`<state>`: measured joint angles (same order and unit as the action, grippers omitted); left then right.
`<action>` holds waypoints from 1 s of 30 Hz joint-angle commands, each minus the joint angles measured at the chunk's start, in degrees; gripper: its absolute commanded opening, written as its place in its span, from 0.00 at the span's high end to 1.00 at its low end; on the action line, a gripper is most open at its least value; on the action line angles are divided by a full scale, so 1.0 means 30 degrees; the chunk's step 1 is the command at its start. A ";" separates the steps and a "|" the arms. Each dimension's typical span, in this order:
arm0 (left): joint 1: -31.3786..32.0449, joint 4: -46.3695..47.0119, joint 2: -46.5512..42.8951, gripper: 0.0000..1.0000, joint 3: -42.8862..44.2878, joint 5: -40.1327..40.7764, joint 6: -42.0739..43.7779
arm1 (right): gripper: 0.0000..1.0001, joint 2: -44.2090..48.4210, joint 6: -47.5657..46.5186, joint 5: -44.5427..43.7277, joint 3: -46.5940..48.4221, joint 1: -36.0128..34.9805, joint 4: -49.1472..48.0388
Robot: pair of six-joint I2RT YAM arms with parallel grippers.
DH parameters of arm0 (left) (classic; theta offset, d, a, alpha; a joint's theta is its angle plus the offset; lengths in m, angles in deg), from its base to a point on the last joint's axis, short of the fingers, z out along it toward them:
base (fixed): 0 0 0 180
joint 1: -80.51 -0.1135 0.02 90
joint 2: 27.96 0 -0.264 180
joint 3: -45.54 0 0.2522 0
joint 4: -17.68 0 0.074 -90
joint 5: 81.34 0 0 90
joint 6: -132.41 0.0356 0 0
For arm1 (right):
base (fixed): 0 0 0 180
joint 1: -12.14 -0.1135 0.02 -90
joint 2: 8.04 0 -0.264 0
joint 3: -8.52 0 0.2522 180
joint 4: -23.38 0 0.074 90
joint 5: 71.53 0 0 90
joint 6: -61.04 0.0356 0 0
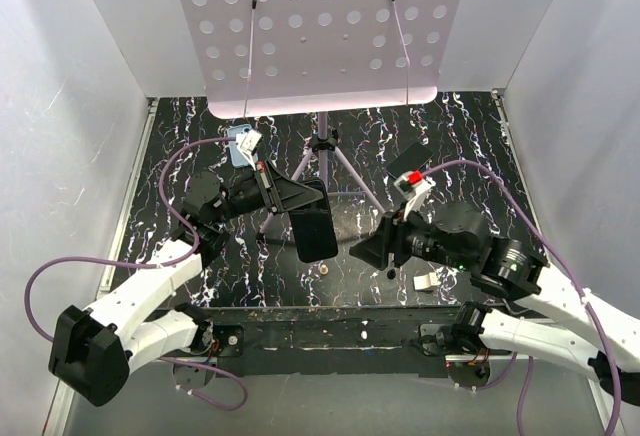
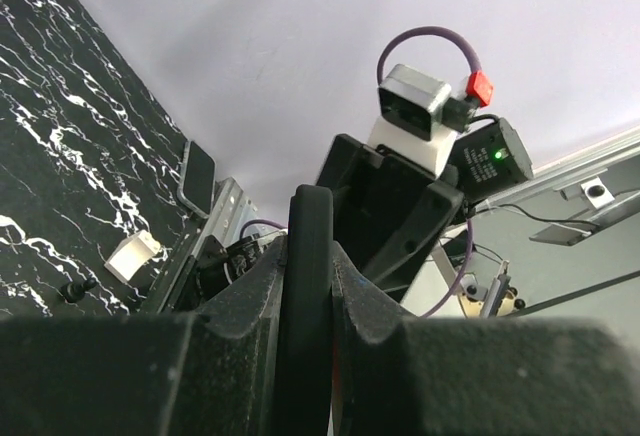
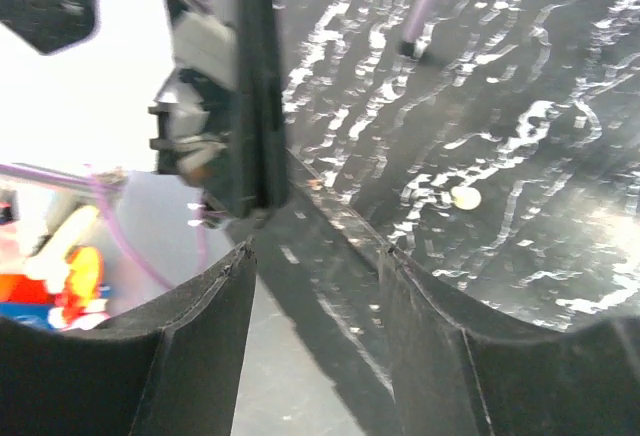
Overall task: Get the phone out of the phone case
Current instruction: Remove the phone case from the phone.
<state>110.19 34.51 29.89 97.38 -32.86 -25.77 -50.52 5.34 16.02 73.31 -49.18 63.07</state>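
My left gripper is shut on the phone, a flat black slab with rounded corners, and holds it above the table at the centre. In the left wrist view the phone stands edge-on between the two pads of the gripper. My right gripper is open just right of the phone, apart from it. In the right wrist view the open gripper faces the phone's dark edge, which lies beyond the fingertips. No light blue case shows on the phone but a light blue one lies at the left rear.
A tripod holding a perforated white board stands behind the phone. A second black slab lies at the right rear, and a dark slab with a pale rim shows in the left wrist view. A small white piece lies near the front edge.
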 commanded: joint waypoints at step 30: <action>0.0012 0.2930 0.0318 1.00 -0.0245 0.0129 -0.2118 | 0.62 -0.1633 0.5059 0.9433 -0.1656 0.3389 -0.5423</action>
<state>110.12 41.57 33.34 95.24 -32.44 -31.04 -57.40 21.95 46.72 69.22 -39.30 44.71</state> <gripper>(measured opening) 0.139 0.378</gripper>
